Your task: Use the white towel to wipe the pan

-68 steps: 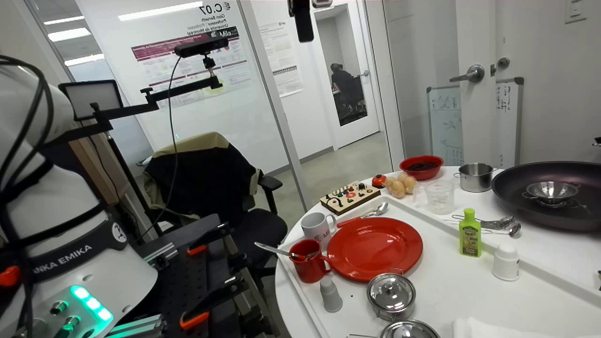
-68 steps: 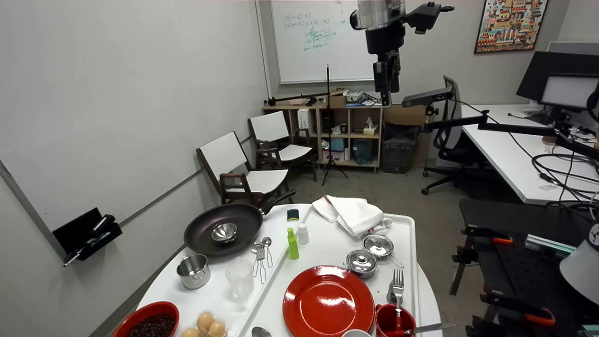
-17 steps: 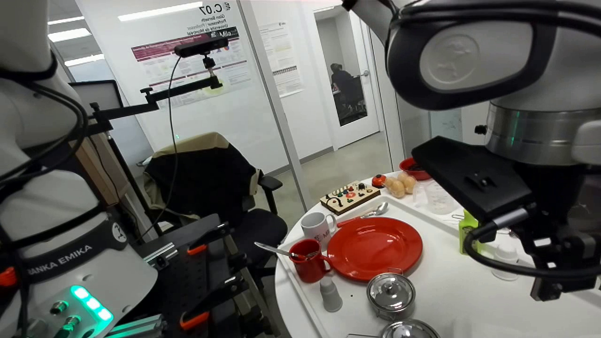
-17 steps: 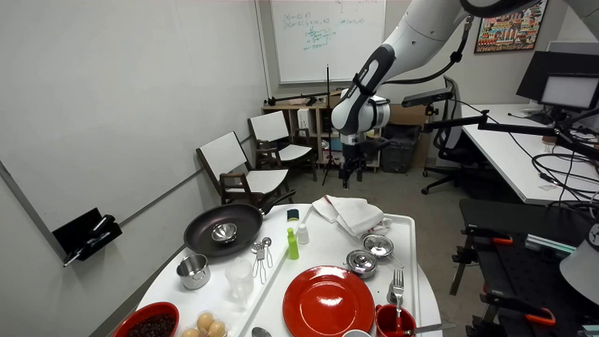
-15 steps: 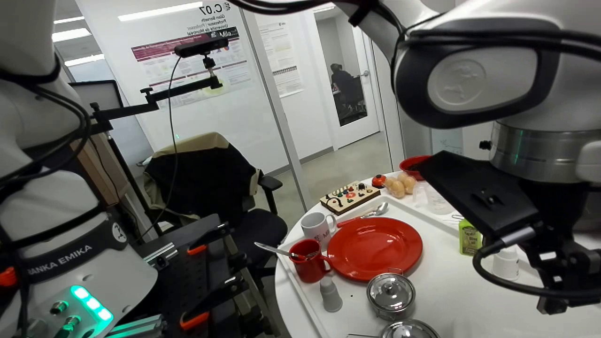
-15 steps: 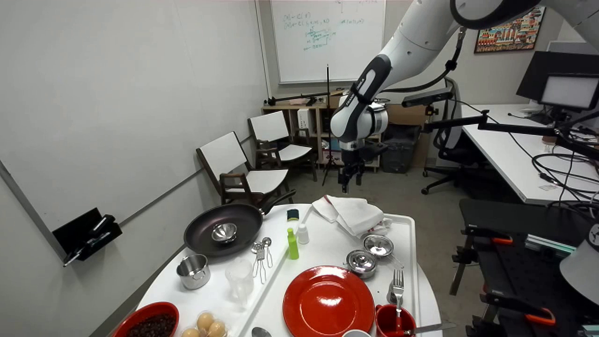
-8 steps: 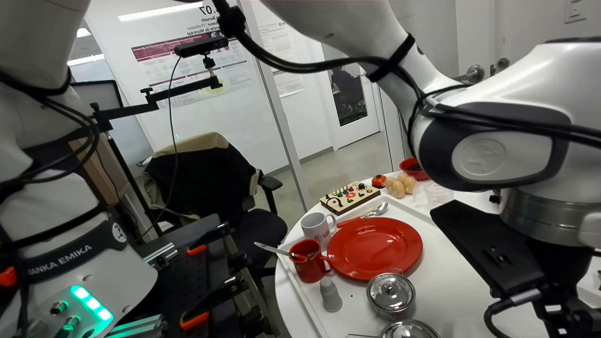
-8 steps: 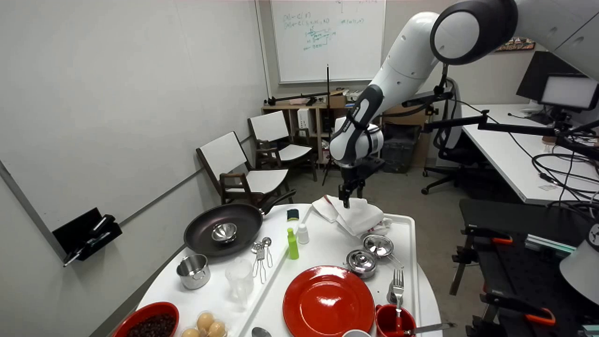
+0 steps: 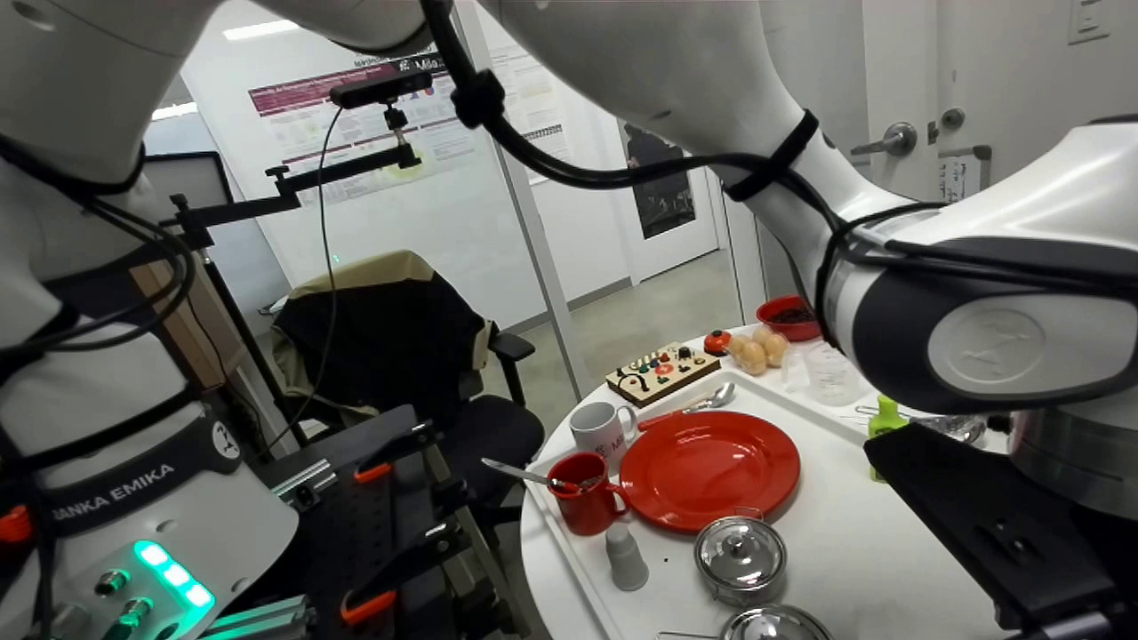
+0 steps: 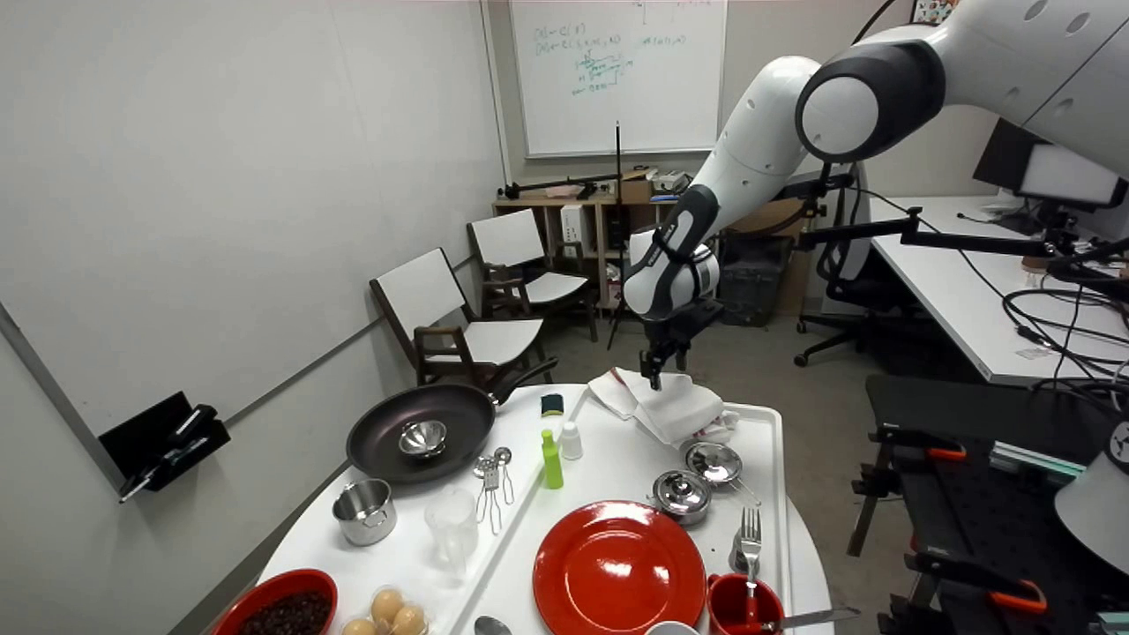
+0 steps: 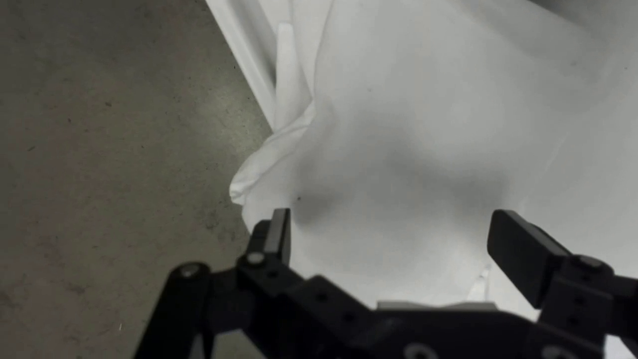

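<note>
The white towel [image 10: 675,407] lies folded and rumpled at the far end of the white tray, and it fills much of the wrist view [image 11: 398,164]. My gripper [image 11: 390,219] is open and empty, with its two fingers spread above the towel; I cannot tell whether the tips touch it. It also shows in an exterior view [image 10: 666,370], at the towel's far part. The large dark frying pan [image 10: 379,445] stands on the table beside the tray, with a small steel strainer [image 10: 423,437] in it. My arm hides the pan in an exterior view where the gripper itself is out of frame.
A green bottle [image 10: 552,460] and white shaker [image 10: 571,441] stand near the towel. Two steel lidded pans [image 10: 682,496] [image 10: 714,462] sit on the tray [image 10: 776,459]. A red plate [image 10: 617,569] and a sponge [image 10: 552,405] are nearby. The tray edge borders the floor.
My arm has swung in over the table and come down, so the open gripper is now low over the towel. The towel and frying pan have not moved.
</note>
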`<state>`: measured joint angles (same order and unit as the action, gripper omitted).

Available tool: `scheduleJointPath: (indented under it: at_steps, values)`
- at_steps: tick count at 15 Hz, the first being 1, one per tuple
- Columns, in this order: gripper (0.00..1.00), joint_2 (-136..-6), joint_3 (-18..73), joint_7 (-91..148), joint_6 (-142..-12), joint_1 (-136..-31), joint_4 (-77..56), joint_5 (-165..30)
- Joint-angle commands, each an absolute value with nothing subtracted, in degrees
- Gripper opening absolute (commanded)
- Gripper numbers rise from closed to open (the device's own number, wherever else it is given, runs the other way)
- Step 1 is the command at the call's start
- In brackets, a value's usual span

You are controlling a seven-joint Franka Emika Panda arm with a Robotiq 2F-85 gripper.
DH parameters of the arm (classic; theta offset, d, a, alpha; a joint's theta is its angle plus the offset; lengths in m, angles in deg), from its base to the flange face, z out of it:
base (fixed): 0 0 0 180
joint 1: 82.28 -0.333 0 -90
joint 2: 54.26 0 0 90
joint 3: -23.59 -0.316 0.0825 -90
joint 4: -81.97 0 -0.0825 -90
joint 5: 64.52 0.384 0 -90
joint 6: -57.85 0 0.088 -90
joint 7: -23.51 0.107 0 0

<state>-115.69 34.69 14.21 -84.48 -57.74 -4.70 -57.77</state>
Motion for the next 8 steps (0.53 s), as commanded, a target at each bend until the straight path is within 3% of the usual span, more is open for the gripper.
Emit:
scheduleJointPath:
  at_steps: [1,8]
  values:
    - [1.00,-119.47,34.59,17.07,-82.15,-58.10,0.18,-59.23]
    - [1.00,-120.96,30.32,15.56,-77.32,-56.20,3.34,-56.87]
